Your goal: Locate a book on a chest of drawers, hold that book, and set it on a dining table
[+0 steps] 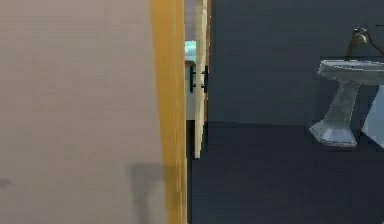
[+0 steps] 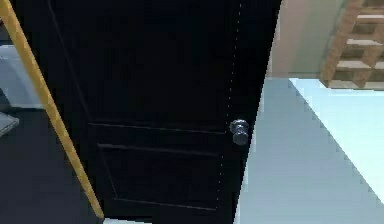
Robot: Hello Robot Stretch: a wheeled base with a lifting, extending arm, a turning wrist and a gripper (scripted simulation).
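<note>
Looking ahead, a beige wall [image 1: 75, 90] takes the left half of the frame. A yellow door frame [image 1: 170, 100] runs down the middle. Just right of it a pale door edge [image 1: 203, 110] stands upright, with a dark handle [image 1: 198, 78] on it. Beyond that are a dark blue wall [image 1: 270, 50] and dark floor [image 1: 270, 180]. At the right edge stands a grey pedestal sink [image 1: 345, 100] with a tap [image 1: 358, 40] above it.

To my arm's side I face something else: a black door [image 2: 150, 90] across the middle of the frame, with a round silver knob [image 2: 240, 131] at its right edge. A yellow strip of frame [image 2: 45, 110] slants down the left. Right of the door lies a pale floor [image 2: 300, 150], with a beige wall [image 2: 310, 35] above it and some wooden slats [image 2: 362, 50] in the upper right corner; what they belong to I cannot tell.

How my gripper's jaws stand I cannot tell. Where the book is I cannot tell either.
</note>
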